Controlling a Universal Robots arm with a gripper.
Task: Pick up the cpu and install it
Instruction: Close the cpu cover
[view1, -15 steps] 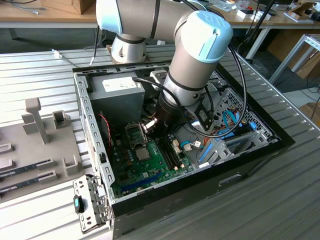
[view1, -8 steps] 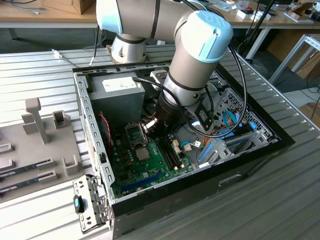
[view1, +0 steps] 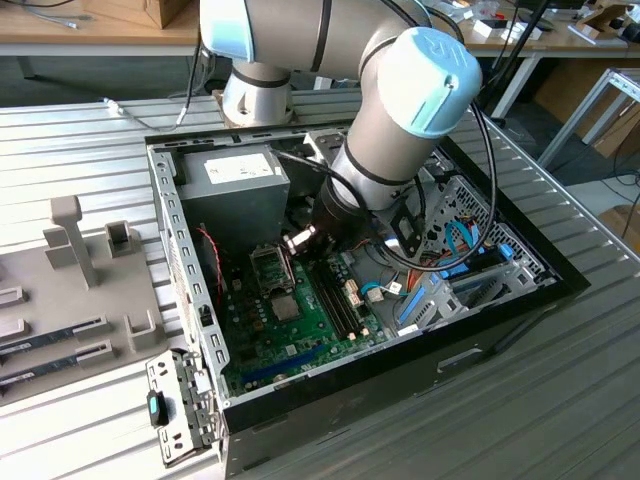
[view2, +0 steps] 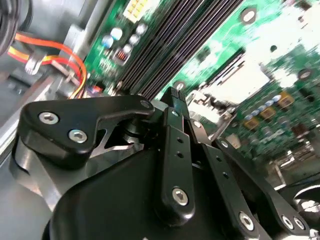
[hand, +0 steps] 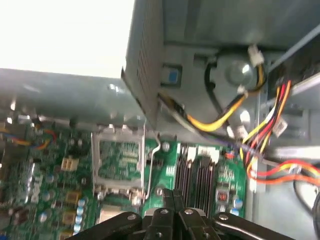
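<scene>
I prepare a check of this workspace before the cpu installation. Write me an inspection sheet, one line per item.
Surface: ribbed metal table carrying an open computer case.
Job's things: cpu, probably the silvery square on the motherboard beside the raised socket frame; not certain.
Clutter: grey fixture tray with memory sticks, at the exterior view's left.
Grippers: claw hovers above the motherboard, near the memory slots.
Cables: red, yellow and black wires by the power supply; blue cables.
Surroundings: wooden benches behind.
</scene>
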